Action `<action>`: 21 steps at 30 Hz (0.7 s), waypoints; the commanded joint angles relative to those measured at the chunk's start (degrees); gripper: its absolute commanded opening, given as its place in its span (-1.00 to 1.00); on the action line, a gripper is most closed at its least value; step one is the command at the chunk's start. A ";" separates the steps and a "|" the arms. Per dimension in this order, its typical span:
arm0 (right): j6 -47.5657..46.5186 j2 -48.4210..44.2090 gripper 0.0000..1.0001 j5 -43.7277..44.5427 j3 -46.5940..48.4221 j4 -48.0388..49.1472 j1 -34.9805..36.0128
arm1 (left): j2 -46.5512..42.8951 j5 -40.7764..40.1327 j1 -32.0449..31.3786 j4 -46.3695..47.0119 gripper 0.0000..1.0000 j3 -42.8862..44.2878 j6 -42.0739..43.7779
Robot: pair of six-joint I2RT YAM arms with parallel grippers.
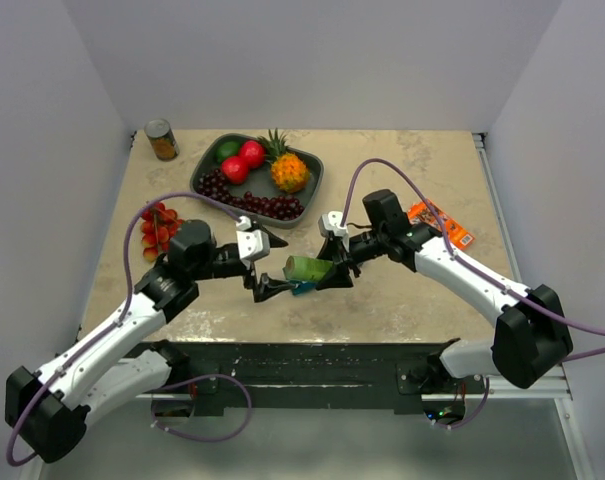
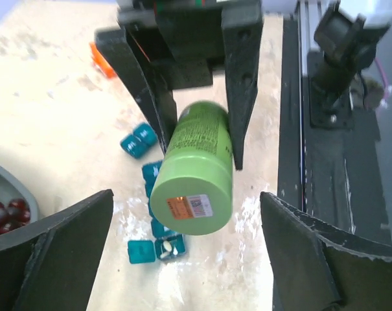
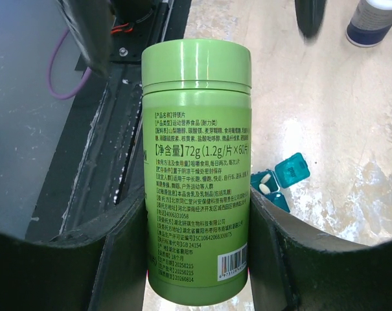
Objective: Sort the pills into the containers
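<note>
Two arms meet over the table (image 1: 422, 170) in the top view. My right gripper (image 1: 329, 270) is clamped on the green bottle (image 1: 304, 267), which lies sideways, and my left gripper (image 1: 275, 265) is spread wide with nothing in it. The teal containers (image 1: 303, 289) sit on the table just below the bottle.

From the left wrist, my fingers (image 2: 59, 253) gape apart, empty. The containers lie beneath the bottle, and one open cube holds white pills (image 2: 170, 247).

From the right wrist, both pads (image 3: 118, 259) press the bottle's sides, and open containers with pills show beside it.
</note>
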 commanded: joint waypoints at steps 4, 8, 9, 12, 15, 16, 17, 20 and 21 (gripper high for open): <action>-0.05 -0.61 -1.00 -2.11 2.19 2.47 -0.17 | -13.08 -10.61 0.33 14.26 0.99 -5.75 -21.84; 0.03 -0.61 -1.00 -2.03 2.19 2.47 -0.17 | -13.37 -15.03 0.51 8.39 0.99 -3.22 -33.73; 0.03 -0.61 -1.00 -2.03 2.19 2.47 -0.26 | -11.96 -15.30 0.51 5.85 0.99 -1.73 -37.05; 0.12 -0.44 -1.00 -2.11 2.19 2.65 -0.26 | -5.20 -15.30 0.51 -6.72 0.98 5.74 -43.49; 0.12 -0.44 -1.00 -2.03 2.19 2.65 -0.26 | -1.67 -10.91 0.60 -7.20 0.82 6.91 -48.67; 0.21 -0.44 -1.00 -2.11 2.19 2.56 -0.17 | -1.32 -10.73 0.51 -6.75 0.79 6.38 -49.38; 0.12 -0.52 -1.00 -1.94 2.19 2.65 -0.17 | -0.79 -10.99 0.51 -6.92 0.77 6.29 -49.48; 0.12 -0.70 -1.00 -1.85 2.10 2.65 -0.26 | 1.05 -10.91 0.51 -8.59 0.72 6.82 -48.69; 0.12 -0.79 -1.00 -1.85 2.19 2.56 -0.26 | 1.41 -10.12 0.51 -7.90 0.67 6.38 -48.69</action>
